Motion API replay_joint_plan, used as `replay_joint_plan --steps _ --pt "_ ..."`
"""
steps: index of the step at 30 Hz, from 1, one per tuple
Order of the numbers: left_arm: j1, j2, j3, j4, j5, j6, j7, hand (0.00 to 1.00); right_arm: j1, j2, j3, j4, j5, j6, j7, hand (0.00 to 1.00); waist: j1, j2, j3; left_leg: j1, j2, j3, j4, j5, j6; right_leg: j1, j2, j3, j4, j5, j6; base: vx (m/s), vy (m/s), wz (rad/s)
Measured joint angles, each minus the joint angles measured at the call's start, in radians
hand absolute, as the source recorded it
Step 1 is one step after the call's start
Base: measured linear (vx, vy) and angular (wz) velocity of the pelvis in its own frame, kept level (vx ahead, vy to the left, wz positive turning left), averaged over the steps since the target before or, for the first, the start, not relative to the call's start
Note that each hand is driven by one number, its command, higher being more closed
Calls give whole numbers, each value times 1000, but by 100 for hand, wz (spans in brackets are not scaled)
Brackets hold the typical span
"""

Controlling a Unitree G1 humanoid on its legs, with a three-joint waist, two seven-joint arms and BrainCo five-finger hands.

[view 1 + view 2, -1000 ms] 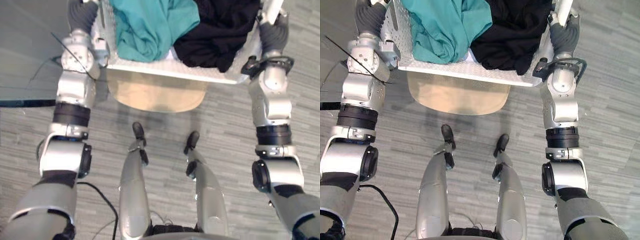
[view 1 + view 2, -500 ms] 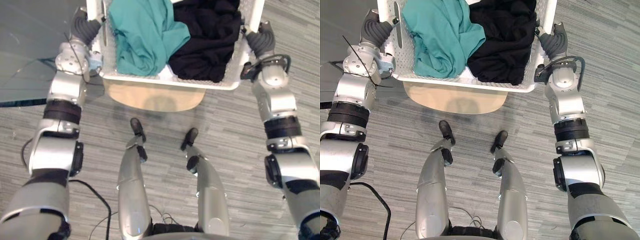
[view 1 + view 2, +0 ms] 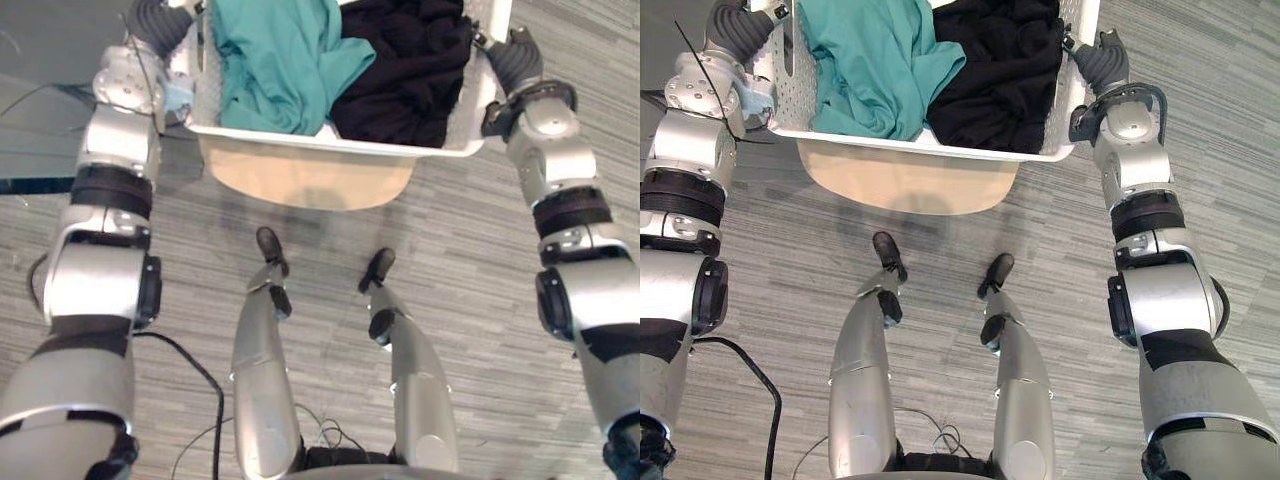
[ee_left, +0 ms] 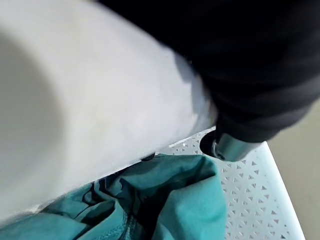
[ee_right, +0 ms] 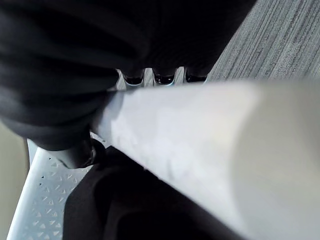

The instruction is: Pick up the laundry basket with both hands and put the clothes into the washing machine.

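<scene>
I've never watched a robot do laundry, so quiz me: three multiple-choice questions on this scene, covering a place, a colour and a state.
1. Where in the laundry basket does the teal garment lie?
A) the robot's left side
B) the robot's right side
C) draped outside

2. What colour is the garment beside it?
A) red
B) black
C) yellow

3. How is the basket handled?
A) untouched
B) gripped by one hand
C) gripped at its rim by both hands

Answers:
1 A, it sits next to the left arm.
2 B, the black garment fills the other half.
3 C, the left hand and right hand curl round the rim.
</scene>
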Motion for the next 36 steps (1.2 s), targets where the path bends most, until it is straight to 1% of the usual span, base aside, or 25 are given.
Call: replay_joint_plan --steps 2,5,8,11,12,14,15,17,21,22,24,25,26,27,29,31,32,33,34,35,36 --pt "-3 0 29 0 4 6 6 0 -11 8 1 21 2 -10 -1 0 -5 0 0 0 -2 -2 -14 13 0 0 2 -7 -5 2 -3 21 -49 5" --pt "-6 0 39 0 12 9 45 0 -17 14 1 33 22 -14 -3 0 -7 0 0 2 -1 -8 -31 26 -4 1 6 -17 -7 3 -5 25 -50 4" --pt "-10 -1 81 0 19 12 80 0 -16 23 -6 36 29 -13 -4 0 -16 0 0 13 -3 -8 -51 41 -6 4 7 -22 -7 4 -5 31 -51 4" --pt "-10 -1 114 -1 18 14 120 0 -7 30 -9 50 47 -9 -5 0 -15 0 0 34 -3 -8 -66 50 -8 18 8 -29 -7 3 -5 32 -44 4" --pt "-10 0 143 -3 18 14 140 0 7 29 -17 49 59 -9 -6 0 -12 0 0 43 -3 -6 -69 50 -8 25 9 -29 -7 3 -5 32 -41 1" --pt "-10 15 153 -18 15 14 162 0 38 24 -47 33 73 -7 -14 0 -9 0 0 54 -3 -7 -69 50 -9 38 9 -31 -7 3 -5 37 -28 5" --pt "-10 17 155 -43 10 14 176 0 64 4 -54 18 90 -7 -24 0 -1 -1 0 61 -3 -7 -69 50 -9 45 8 -32 -7 3 -5 42 -26 6" --pt "-9 24 178 -75 0 13 179 0 100 -20 -82 -19 110 -4 -30 0 8 -1 -1 72 -3 -9 -69 50 -9 58 8 -34 -7 3 -5 34 -24 6" --pt "15 71 187 -111 -4 12 179 0 178 -87 -125 -145 147 -5 -30 0 7 -2 -1 118 -4 -11 -69 50 -9 105 6 -40 -5 2 -5 21 -18 8" --pt "23 78 187 -119 -4 12 177 0 196 -107 -130 -170 151 -5 -30 0 7 -4 -2 132 -5 -10 -72 50 -9 116 4 -40 -1 0 -4 16 -24 12" --pt "45 81 186 -134 -3 12 172 0 233 -137 -162 -217 155 -7 -26 0 6 -7 -4 163 -14 -6 -81 50 -9 138 -5 -40 6 -13 -17 0 -41 12" --pt "58 84 186 -147 -3 12 171 0 261 -162 -170 -251 155 -10 -23 0 6 -7 -4 182 -15 -5 -83 49 -9 156 -5 -40 7 -15 -18 -12 -51 8" --pt "62 84 186 -155 -3 12 171 0 275 -170 -178 -268 155 -11 -21 0 5 -7 -4 188 -15 -5 -85 49 -9 163 -5 -40 7 -16 -17 -11 -63 8" --pt "86 88 186 -191 -3 12 171 0 305 -177 -205 -304 158 -11 -21 0 5 -7 -4 206 -17 -4 -90 49 -9 177 -6 -41 7 -16 -17 -3 -53 7" --pt "148 91 187 -261 -4 9 171 0 376 -190 -234 -369 177 -12 -21 0 9 -8 -4 248 -19 13 -107 45 -14 209 -12 -39 9 -33 -1 17 -50 11" --pt "275 93 207 -400 -23 8 171 0 500 -190 -268 -481 180 -13 -21 0 10 -8 -4 314 -32 29 -128 45 -14 252 -29 -38 35 -54 -9 59 -41 19" --pt "389 93 244 -534 -49 0 170 0 600 -190 -291 -567 185 -13 -21 0 8 -8 -4 359 -39 34 -133 45 -15 285 -43 -38 60 -77 -9 111 -50 22" --pt "513 93 292 -653 -70 -17 170 0 712 -189 -319 -655 184 -13 -21 0 9 -8 -5 404 -42 35 -135 38 -24 323 -51 -39 80 -100 -6 147 -71 23" --pt "576 92 318 -711 -82 -22 171 0 769 -189 -334 -701 184 -14 -20 0 8 -8 -5 429 -46 35 -138 35 -28 342 -57 -39 92 -115 -1 132 -74 25" --pt "705 86 364 -795 -100 -41 171 0 880 -183 -366 -780 170 -15 -17 0 6 -8 -12 481 -59 35 -155 33 -31 377 -71 -40 118 -144 2 158 -120 27" --pt "852 71 405 -849 -112 -58 169 0 980 -164 -381 -809 144 -19 -5 0 2 -11 -72 495 -73 30 -170 29 -37 380 -80 -41 138 -172 6 109 -88 24"
